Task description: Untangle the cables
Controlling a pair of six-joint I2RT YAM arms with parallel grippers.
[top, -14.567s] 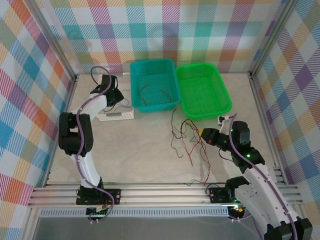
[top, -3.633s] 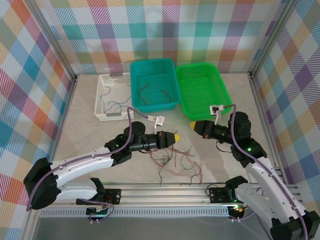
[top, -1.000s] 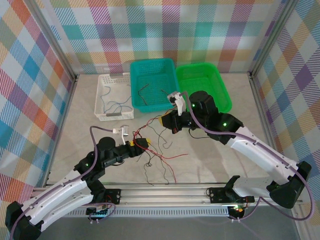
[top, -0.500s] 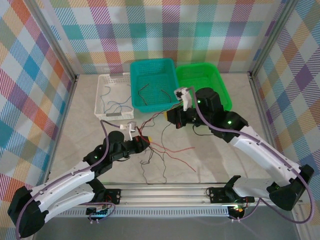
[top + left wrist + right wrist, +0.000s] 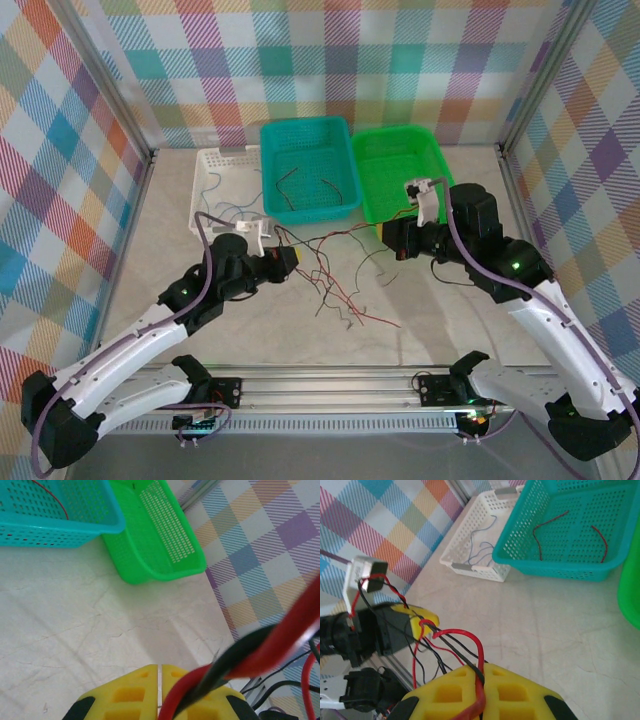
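Note:
The cables (image 5: 328, 282), thin red and black strands, hang in a loose tangle above the table between my two arms. Some strands stretch from my left gripper (image 5: 292, 262) across to my right gripper (image 5: 386, 234). In the left wrist view the yellow fingers (image 5: 125, 692) of the left gripper (image 5: 159, 669) are shut, with a red and a black cable (image 5: 235, 655) running out over them. The right gripper (image 5: 482, 672) is shut on a red and a black cable (image 5: 470, 642), which lead to the left gripper (image 5: 422, 617).
Three baskets stand at the back: a white basket (image 5: 200, 190) holding blue cables (image 5: 480, 547), a teal basket (image 5: 305, 125) holding dark red cables (image 5: 547, 522), and a green basket (image 5: 400, 132) just behind the right gripper. Metal rails run along the near edge.
The left gripper has shut on cables and moved back. The right gripper has drawn away to the right, toward the green basket, pulling the strands out between them.

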